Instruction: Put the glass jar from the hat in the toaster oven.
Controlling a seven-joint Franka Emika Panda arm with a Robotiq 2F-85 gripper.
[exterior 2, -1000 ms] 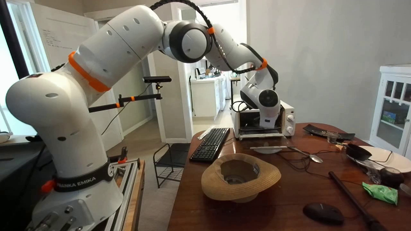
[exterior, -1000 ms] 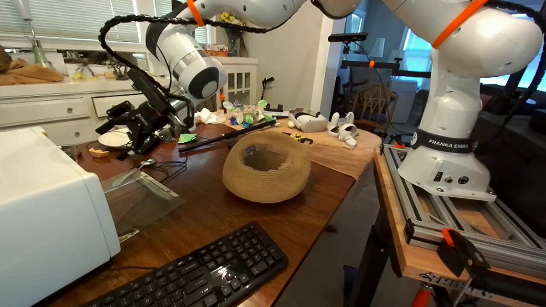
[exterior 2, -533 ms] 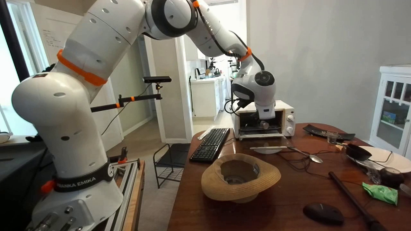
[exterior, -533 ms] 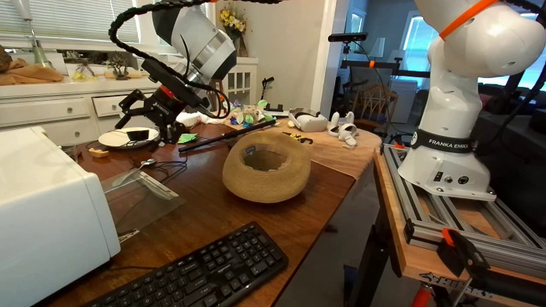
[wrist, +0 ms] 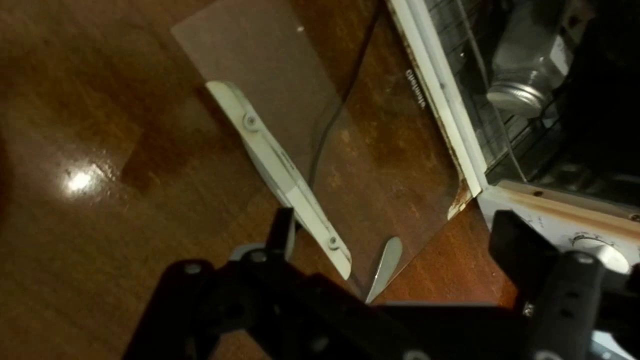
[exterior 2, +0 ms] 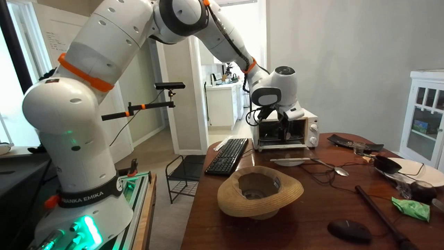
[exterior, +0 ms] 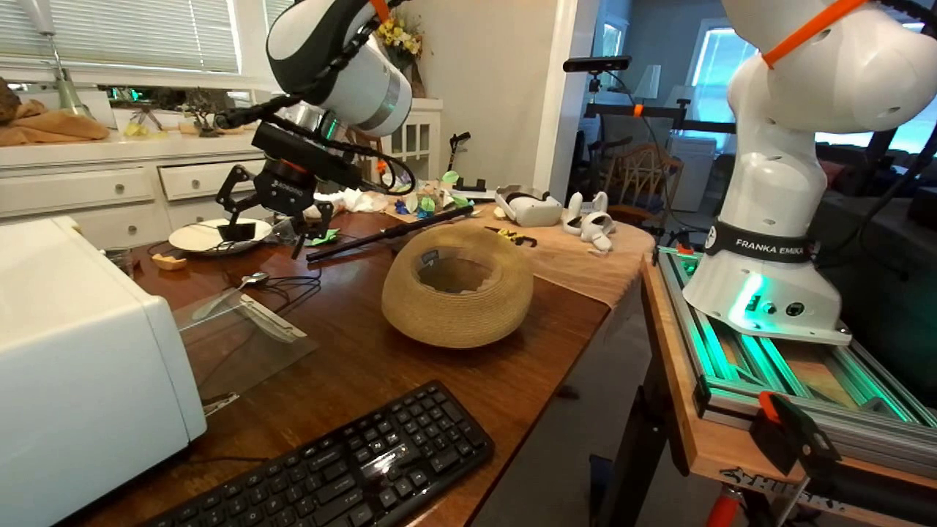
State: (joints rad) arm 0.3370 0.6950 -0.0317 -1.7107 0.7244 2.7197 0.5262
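Since the glass jar point(wrist: 532, 50) already sits inside the toaster oven point(exterior: 80, 359), I'd call the placement done. Jar is past the white front edge point(wrist: 442, 90), metal lid point(wrist: 517, 97) toward the knob point(wrist: 602, 253) end of the opening; seems to lie on its side, long axis slanted to that edge, neither parallel nor square. The fingers point(wrist: 520, 250) are spread wide with nothing between them; the lowered glass door point(wrist: 380, 170) and a cutlery handle point(wrist: 386, 265) show below the gap. They hang outside the oven, over the counter point(exterior: 337, 351), not touching the jar. In the wrist view the jar is up and to the right of the gap, across that edge. Only one arm here. Straw hat point(exterior: 454, 315) is on the counter, well apart from the oven; no jar seen in the visible part of its crown. Next is probably a back-off, away from the opening; any drift toward the oven could clip the knob or front edge.
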